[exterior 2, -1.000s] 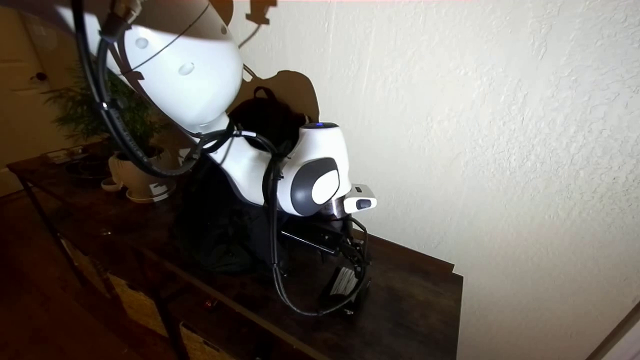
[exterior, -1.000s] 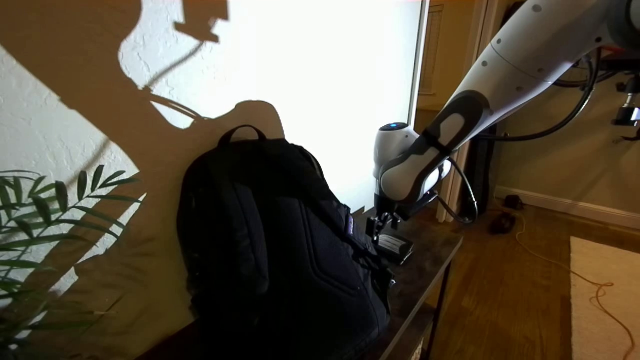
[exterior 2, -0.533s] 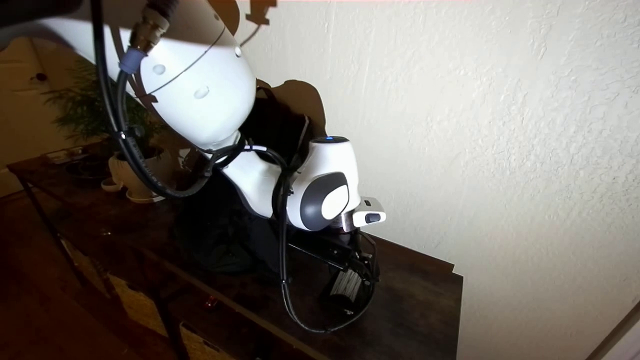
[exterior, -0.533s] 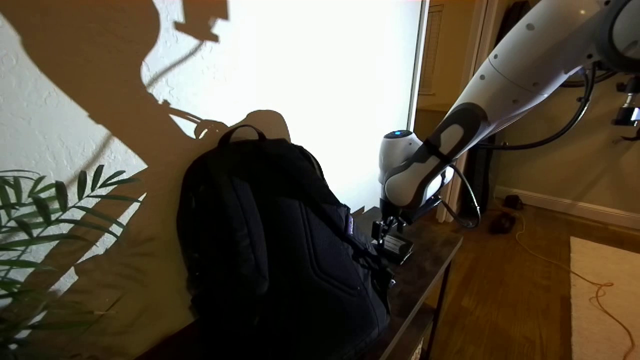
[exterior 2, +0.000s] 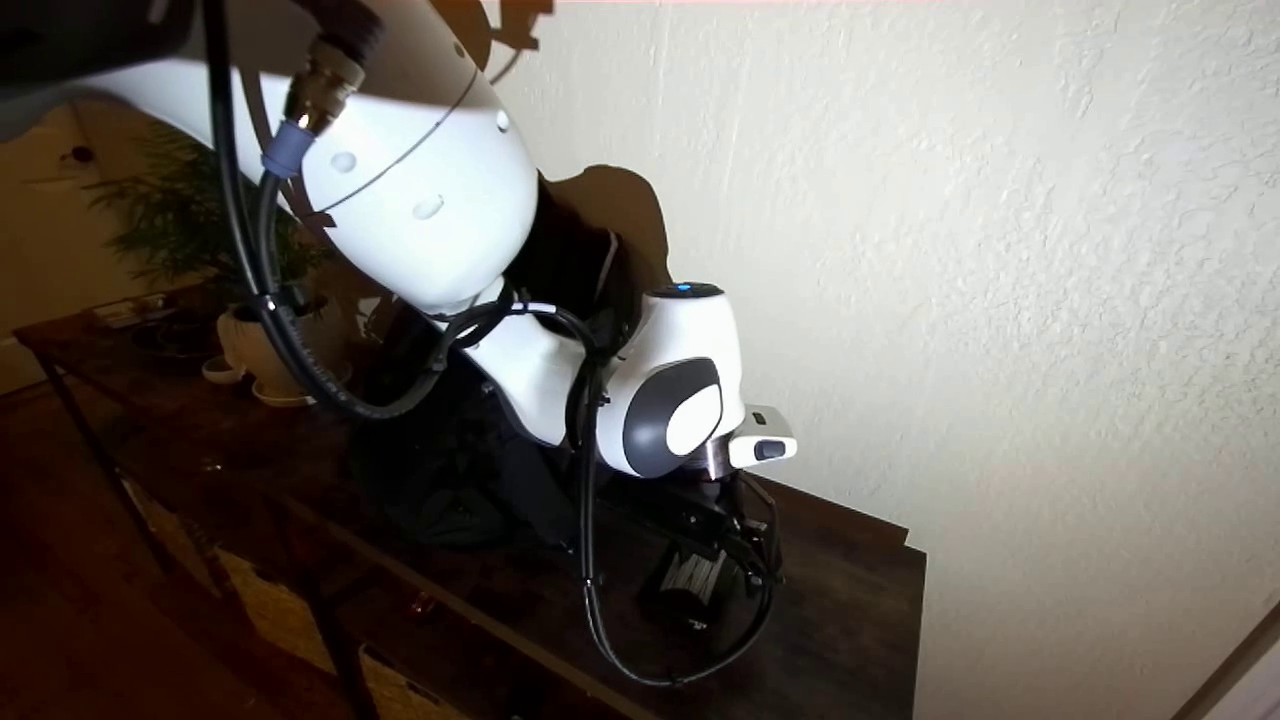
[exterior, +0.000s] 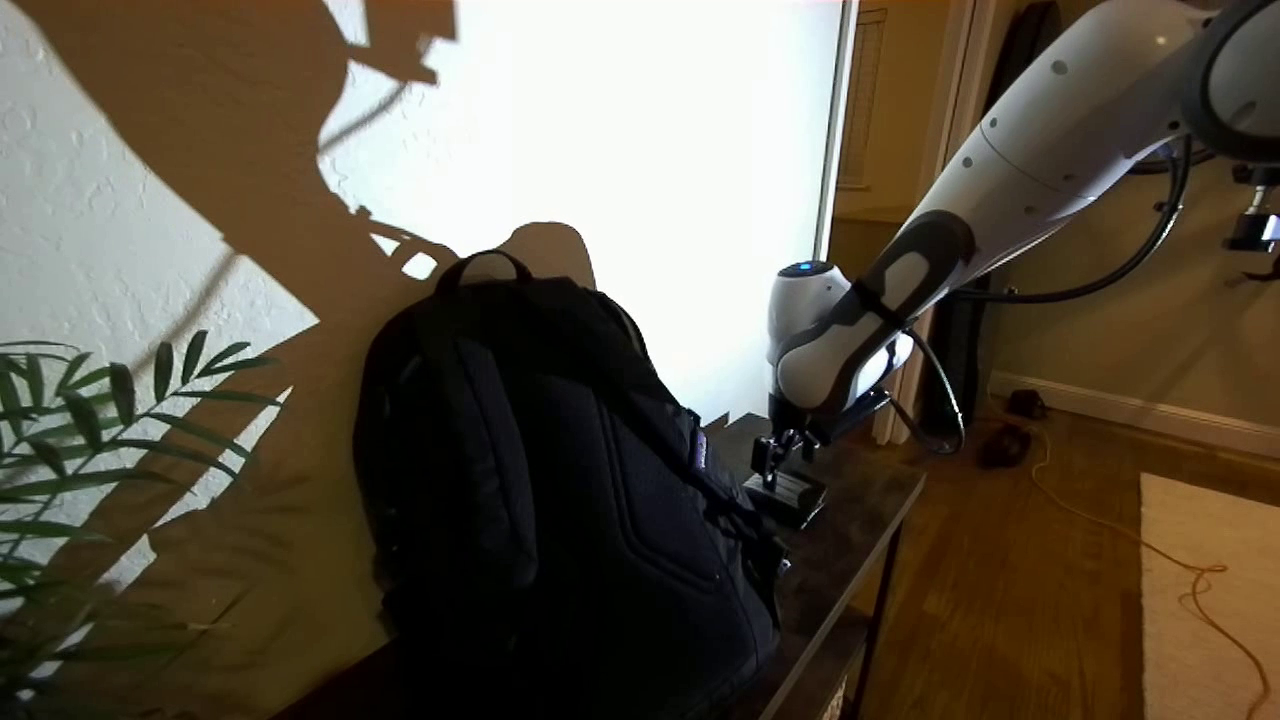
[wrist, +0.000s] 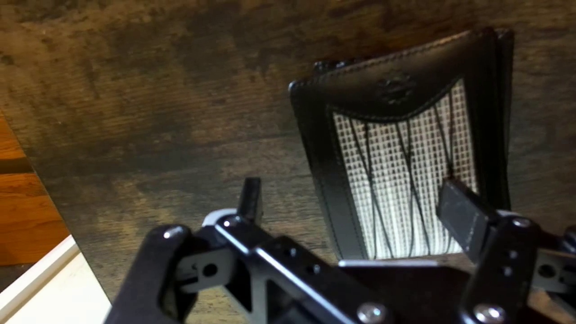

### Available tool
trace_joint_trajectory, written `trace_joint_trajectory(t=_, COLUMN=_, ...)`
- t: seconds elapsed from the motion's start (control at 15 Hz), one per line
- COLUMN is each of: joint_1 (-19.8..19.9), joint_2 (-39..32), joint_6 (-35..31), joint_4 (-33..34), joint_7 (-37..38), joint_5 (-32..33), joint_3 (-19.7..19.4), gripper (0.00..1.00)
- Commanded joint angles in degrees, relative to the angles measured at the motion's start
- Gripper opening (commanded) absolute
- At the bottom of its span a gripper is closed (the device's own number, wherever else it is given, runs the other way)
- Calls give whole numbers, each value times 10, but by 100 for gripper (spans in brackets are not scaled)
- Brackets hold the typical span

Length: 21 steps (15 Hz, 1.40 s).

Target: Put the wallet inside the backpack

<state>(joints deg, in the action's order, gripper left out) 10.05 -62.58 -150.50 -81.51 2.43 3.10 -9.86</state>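
- Your fingers [wrist: 461, 218] stand wide apart and grip nothing: one sits over the woven face of the wallet [wrist: 400, 153], the other out past its side. You can't tell whether either touches.
- The table surface [exterior 2: 845, 620] carries the backpack [exterior: 560, 480] and, between that and the surface's short end edge, the wallet.
- Your arm [exterior: 1035, 150] has just come down and shifted toward that short edge, away from the backpack. You seem to be lining up the pick, so the task looks barely begun.
- The backpack stands on end where it was. You can't make out its way in, so the drop will likely need a closer look.
- The wallet hasn't moved; it lies flat, not yet picked up. Closing now would probably scrape its face, so you'd want to slide across until both its sides sit between the fingers.
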Motion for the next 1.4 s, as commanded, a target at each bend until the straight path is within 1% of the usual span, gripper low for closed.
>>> trace_joint_trajectory(t=0.0, joint_1=21, joint_2=-1, joint_6=14, joint_4=4, joint_7=-22, joint_5=-11, joint_3=19, gripper=100)
trace_joint_trajectory(t=0.33, joint_1=41, joint_2=-1, joint_6=30, joint_4=5, joint_7=-49, joint_5=-22, joint_3=46, gripper=100)
trace_joint_trajectory(t=0.4, joint_1=49, joint_2=-1, joint_6=39, joint_4=7, joint_7=-60, joint_5=-29, joint_3=57, gripper=100)
trace_joint_trajectory(t=0.6, joint_1=67, joint_2=-2, joint_6=65, joint_4=18, joint_7=-82, joint_5=-44, joint_3=72, gripper=100)
trace_joint_trajectory(t=1.07, joint_1=98, joint_2=-2, joint_6=110, joint_4=34, joint_7=-118, joint_5=-72, joint_3=92, gripper=100)
trace_joint_trajectory(t=1.33, joint_1=109, joint_2=-8, joint_6=137, joint_4=45, joint_7=-138, joint_5=-86, joint_3=103, gripper=100)
